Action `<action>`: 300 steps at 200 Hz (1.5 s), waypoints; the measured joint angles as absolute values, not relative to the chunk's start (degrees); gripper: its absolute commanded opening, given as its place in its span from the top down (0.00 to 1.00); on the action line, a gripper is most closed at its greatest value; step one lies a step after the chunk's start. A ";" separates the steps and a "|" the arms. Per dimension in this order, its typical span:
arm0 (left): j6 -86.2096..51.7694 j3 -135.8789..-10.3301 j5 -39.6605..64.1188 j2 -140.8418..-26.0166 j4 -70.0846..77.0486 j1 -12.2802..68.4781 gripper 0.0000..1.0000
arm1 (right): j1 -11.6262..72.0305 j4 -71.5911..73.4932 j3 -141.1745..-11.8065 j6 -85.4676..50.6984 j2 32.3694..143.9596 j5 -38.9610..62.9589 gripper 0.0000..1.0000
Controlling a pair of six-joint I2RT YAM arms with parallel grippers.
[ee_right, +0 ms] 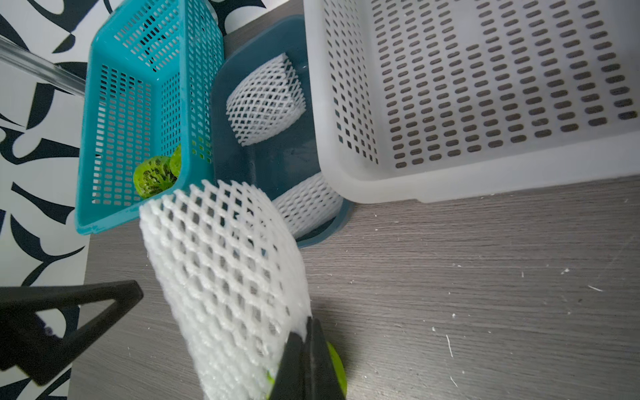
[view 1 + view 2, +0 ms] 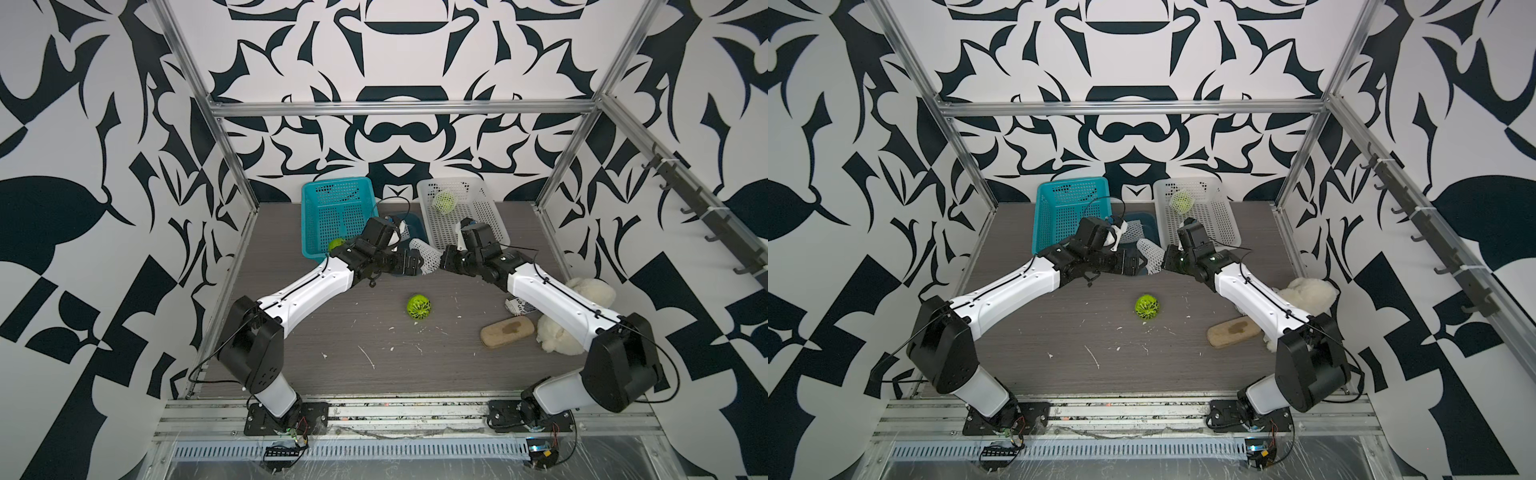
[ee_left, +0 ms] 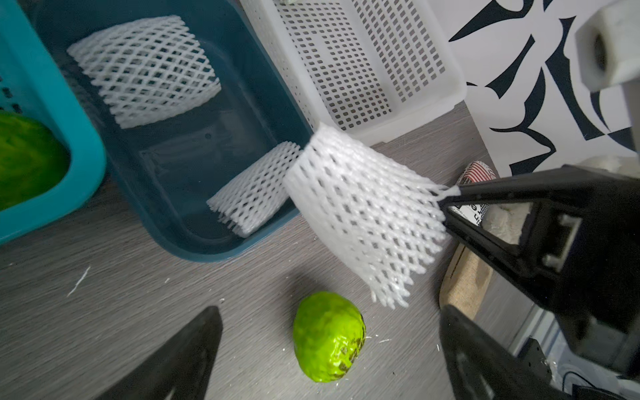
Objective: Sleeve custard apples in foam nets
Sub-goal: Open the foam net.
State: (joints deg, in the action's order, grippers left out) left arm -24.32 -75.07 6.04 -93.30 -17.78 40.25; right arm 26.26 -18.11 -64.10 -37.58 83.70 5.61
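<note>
Right tool [image 1: 304, 334]: pinched shut on one rim of white diamond-mesh foam net [image 3: 363, 214], likely freeing the opposite rim.
Left tool [image 2: 411, 264]: wide open, empty, alongside.
Bumpy green custard apple [image 2: 419, 306]: bare on grey tabletop [image 2: 353, 332].

Near-centre table [image 2: 353, 345] open, just one custard apple [image 2: 419, 306]. Far edge walled: teal basket [image 2: 332, 216], dark tray [image 3: 180, 162], white basket [image 2: 469, 224] side by side. Held foam net [image 3: 363, 214] hangs before tray. Near right cluttered: tan block [image 2: 507, 330], plush toy [image 2: 590, 291].

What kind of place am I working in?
Probably a lab robot test cell, not a packhouse: aluminium frame, black-and-white patterned walls, and two arms bolted at the front of the table.
</note>
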 measured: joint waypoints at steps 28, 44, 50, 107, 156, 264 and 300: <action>-23.40 -74.63 3.18 -93.03 -16.69 42.13 0.01 | 26.22 -18.11 -64.12 -38.46 83.99 5.34 1.00; -21.47 -74.59 -0.10 -92.88 -16.60 43.68 0.02 | 26.22 -18.17 -64.12 -39.00 84.73 5.32 1.00; -20.60 -74.59 -1.45 -92.88 -16.53 44.56 0.03 | 26.22 -18.20 -64.12 -39.29 85.01 5.34 1.00; -13.56 -75.05 -8.34 -94.78 -16.25 49.71 0.06 | 26.06 -18.17 -64.55 -41.76 85.56 7.29 1.00; -8.71 -75.94 -11.44 -98.65 -15.64 49.63 0.11 | 26.06 -18.15 -64.60 -42.39 85.56 9.26 1.00; -7.05 -79.31 -20.23 -102.50 -11.75 49.63 0.84 | 25.96 -17.54 -64.60 -43.42 85.54 12.88 1.00; -8.73 -80.53 -19.94 -103.20 -11.88 49.63 0.90 | 25.96 -15.90 -64.42 -43.57 85.54 14.28 0.55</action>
State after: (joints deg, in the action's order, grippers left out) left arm -8.73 -80.53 -19.94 -103.20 -11.88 49.63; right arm 25.96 -15.90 -64.42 -43.57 85.54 14.28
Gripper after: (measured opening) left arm 0.115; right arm 0.292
